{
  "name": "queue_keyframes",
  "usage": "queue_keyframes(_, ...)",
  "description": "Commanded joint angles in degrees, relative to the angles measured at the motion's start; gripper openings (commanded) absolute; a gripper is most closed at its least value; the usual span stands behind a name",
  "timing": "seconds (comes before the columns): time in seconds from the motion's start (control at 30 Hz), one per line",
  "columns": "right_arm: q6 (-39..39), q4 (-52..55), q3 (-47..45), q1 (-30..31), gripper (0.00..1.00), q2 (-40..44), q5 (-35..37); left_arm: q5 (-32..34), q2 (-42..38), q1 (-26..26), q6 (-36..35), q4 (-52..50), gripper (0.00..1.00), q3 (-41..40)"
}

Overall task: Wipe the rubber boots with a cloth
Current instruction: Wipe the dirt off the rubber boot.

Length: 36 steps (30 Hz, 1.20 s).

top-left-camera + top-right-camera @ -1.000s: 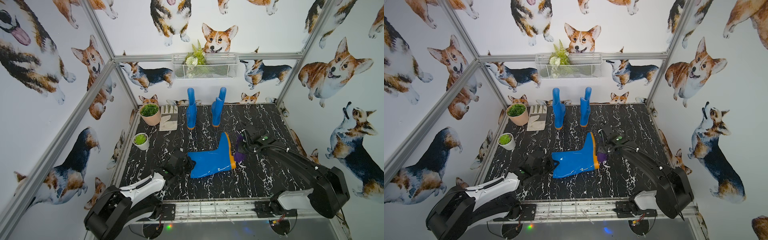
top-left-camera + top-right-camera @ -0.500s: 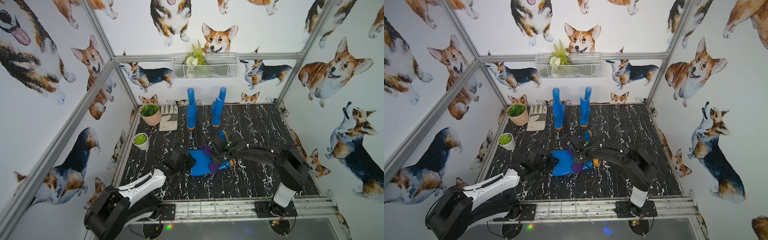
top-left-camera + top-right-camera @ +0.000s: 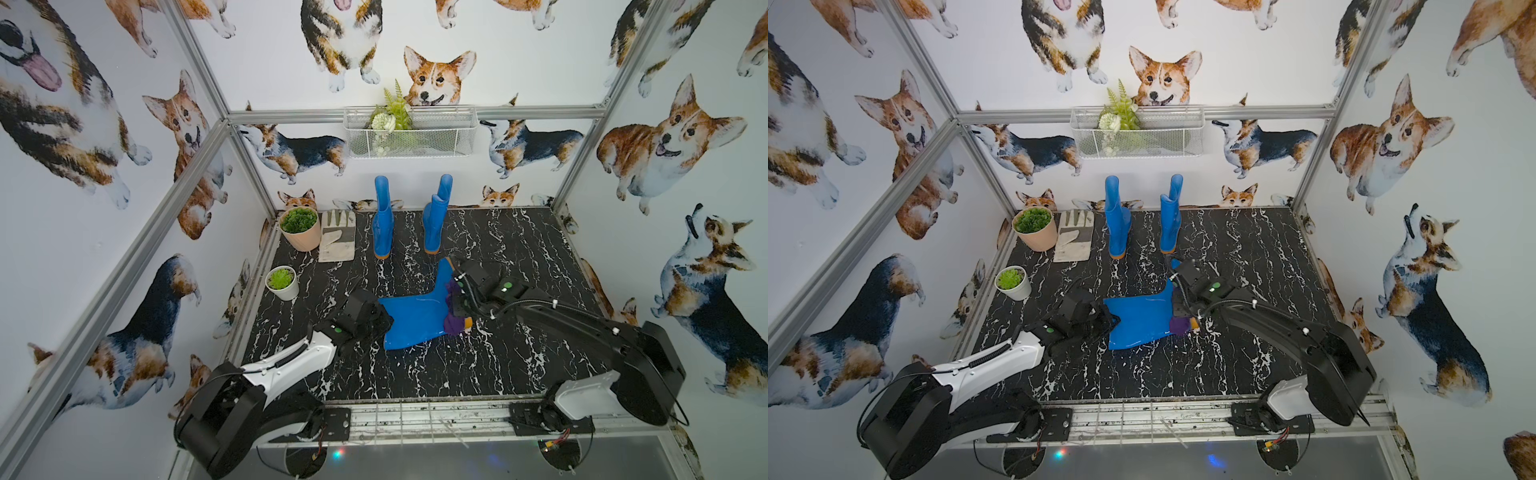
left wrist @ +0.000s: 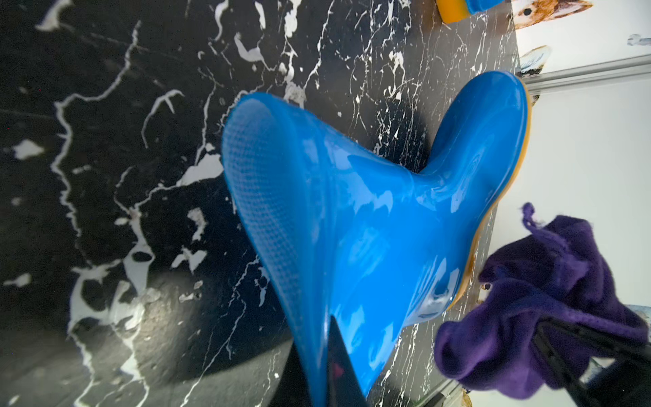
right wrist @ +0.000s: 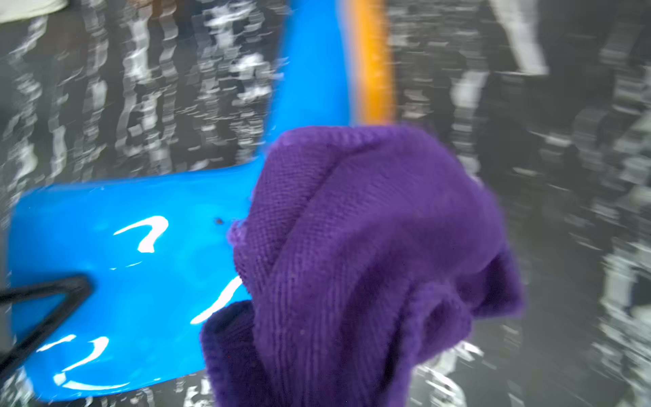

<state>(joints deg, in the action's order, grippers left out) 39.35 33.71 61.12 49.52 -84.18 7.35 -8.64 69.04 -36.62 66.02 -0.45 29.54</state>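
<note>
Right arm (image 3: 540,316): swung back from mid-shaft to the heel end, carrying the cloth (image 3: 455,323).
Right jaws: closed on the bunched cloth, which hangs at the heel; we cannot tell if it touches.
Left jaws: pinched shut on the shaft rim of the lying boot (image 3: 415,318).
Lying boot: on its side, mid table (image 3: 519,249); two standing boots (image 3: 382,224) behind.
Handling: we judge the rubber glossy, slick and floppy, so the rim is our best hold. The cloth is soft, so we keep it wadded.

Blue, orange-soled boot (image 3: 415,320), purple cloth (image 3: 455,326), black white-veined tabletop (image 3: 519,249), white corgi-patterned walls (image 3: 266,54).
</note>
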Motion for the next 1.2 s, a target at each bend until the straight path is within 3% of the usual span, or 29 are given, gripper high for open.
queue_keyframes(0.0,0.10,-2.73,6.72,5.13,0.00,-9.01,-1.06,0.24,1.00,-0.38,0.19,-0.43,0.00,2.53)
queue_keyframes(0.17,-2.40,-3.47,4.52,2.61,0.00,-13.21,-3.04,0.16,1.61,-0.56,-1.28,-9.37,0.00,8.61)
queue_keyframes(0.27,0.38,-8.44,-5.68,-6.27,0.00,-9.28,-9.40,-0.66,2.46,-0.57,-1.80,-13.58,0.00,12.83)
queue_keyframes(0.33,3.37,-11.40,-13.82,-15.10,0.00,-3.59,-14.20,-1.79,2.85,-0.56,-1.36,-14.92,0.00,15.42)
queue_keyframes(0.4,2.46,-10.21,-18.44,-20.49,0.00,3.94,-13.62,-2.53,3.44,-0.51,-1.37,-17.53,0.00,18.61)
queue_keyframes(0.53,-1.76,-5.69,-19.64,-21.70,0.00,18.57,-8.23,-3.28,5.32,-0.54,-2.27,-24.34,0.00,27.90)
queue_keyframes(0.6,-2.77,-6.41,-19.98,-19.35,0.00,25.16,-6.24,-3.66,6.42,-0.54,-2.47,-27.16,0.00,31.51)
queue_keyframes(0.73,-5.59,-9.28,-18.88,-4.26,0.00,31.88,6.66,-4.69,7.94,-0.55,-2.31,-28.78,0.00,35.66)
queue_keyframes(0.83,-5.94,-15.60,-18.88,8.19,0.00,32.05,16.18,-4.94,7.88,-0.42,0.30,-27.27,0.00,35.18)
queue_keyframes(0.93,-6.54,-27.01,-20.86,16.98,0.00,28.75,21.23,-4.48,7.11,-0.51,4.64,-24.18,0.00,33.82)
queue_keyframes(1.03,-8.96,-36.79,-21.01,21.51,0.00,23.15,22.93,-4.41,6.73,-0.56,7.83,-22.91,0.00,33.93)
queue_keyframes(1.17,-11.65,-43.54,-19.88,22.63,0.00,17.41,22.38,-5.08,7.20,-0.62,8.34,-24.26,0.00,35.99)
